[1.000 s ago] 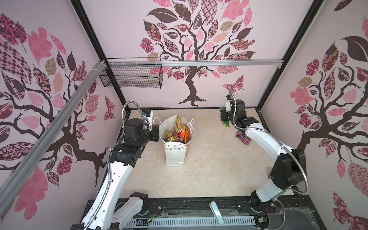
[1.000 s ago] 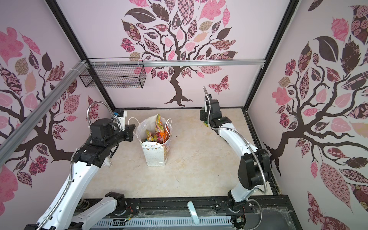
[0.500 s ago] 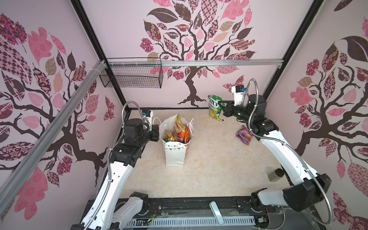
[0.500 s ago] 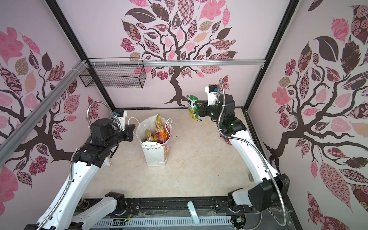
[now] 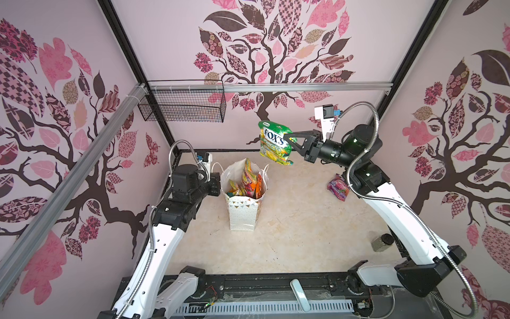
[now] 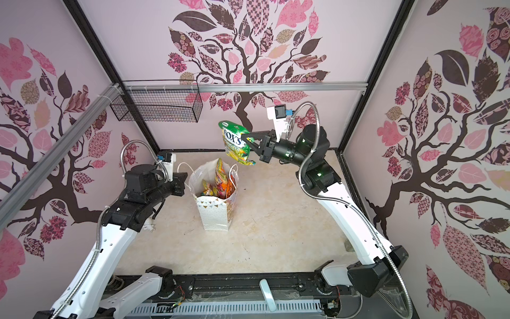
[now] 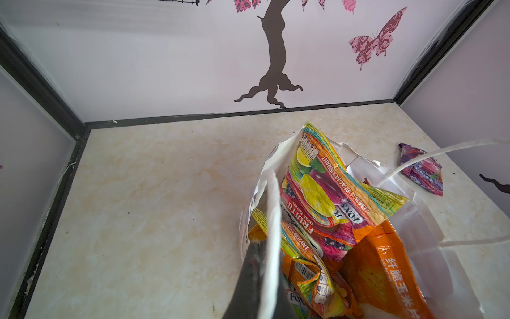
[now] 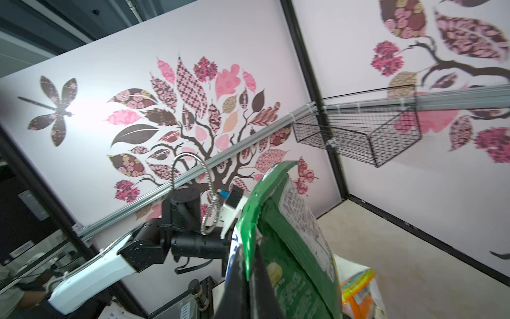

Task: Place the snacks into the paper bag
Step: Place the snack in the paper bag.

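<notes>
Pouch (image 5: 271, 149) (glossy green, flat) clamped in right end effector (image 5: 288, 138); left end effector (image 5: 217, 184) pinches thin paper bag (image 5: 242, 218) rim.

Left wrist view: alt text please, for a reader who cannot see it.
The left claw pinches the rim of the white paper bag, which is crammed with colourful snack pouches. Beyond the bag a purple pouch lies alone on the beige table, before a wall with a tree decal.
</notes>
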Motion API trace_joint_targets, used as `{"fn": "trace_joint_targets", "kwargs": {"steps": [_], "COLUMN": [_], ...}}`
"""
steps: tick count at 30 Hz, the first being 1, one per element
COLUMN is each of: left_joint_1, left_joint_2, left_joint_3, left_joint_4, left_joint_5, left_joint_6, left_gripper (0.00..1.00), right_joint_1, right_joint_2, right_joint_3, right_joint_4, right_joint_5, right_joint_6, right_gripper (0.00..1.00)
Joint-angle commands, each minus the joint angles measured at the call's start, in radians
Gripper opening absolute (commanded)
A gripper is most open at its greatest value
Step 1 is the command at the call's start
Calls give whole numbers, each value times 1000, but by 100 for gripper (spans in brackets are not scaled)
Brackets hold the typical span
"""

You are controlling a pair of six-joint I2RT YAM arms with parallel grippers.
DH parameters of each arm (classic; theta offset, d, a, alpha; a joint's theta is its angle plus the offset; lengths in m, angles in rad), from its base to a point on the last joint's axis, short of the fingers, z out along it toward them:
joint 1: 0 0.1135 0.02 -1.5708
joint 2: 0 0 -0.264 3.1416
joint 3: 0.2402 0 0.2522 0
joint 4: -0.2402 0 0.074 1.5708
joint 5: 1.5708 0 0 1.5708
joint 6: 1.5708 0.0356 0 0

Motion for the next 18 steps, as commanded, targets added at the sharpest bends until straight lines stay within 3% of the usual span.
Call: {"fn": "trace_joint_targets", "kwargs": {"steps": [1,5,9,15,18], "left_joint_1": [6,7,6,7,7], "left_joint_2": [-9,-13,-14,-17,-17], "left_joint_3": [-12,-12,-12,-14,-14], "left_joint_4": [26,27,27,28,28], "left_joint_5": [-16,-22,-26,-30,-32], "left_joint_6": [4,5,6,6,6], "left_gripper": [0,0,0,0,0], "right_joint_1": [49,113,236,370,390], "right_joint_2": [28,39,62,69,89], "right_joint_3": [51,43,39,-53,-83], "right_joint_4": [49,81,14,56,88], "right_joint_5": [-12,37,174,454,497], "right_joint_6": [-4,10,-78,-166,-166], "right_gripper": [0,0,0,0,0]}}
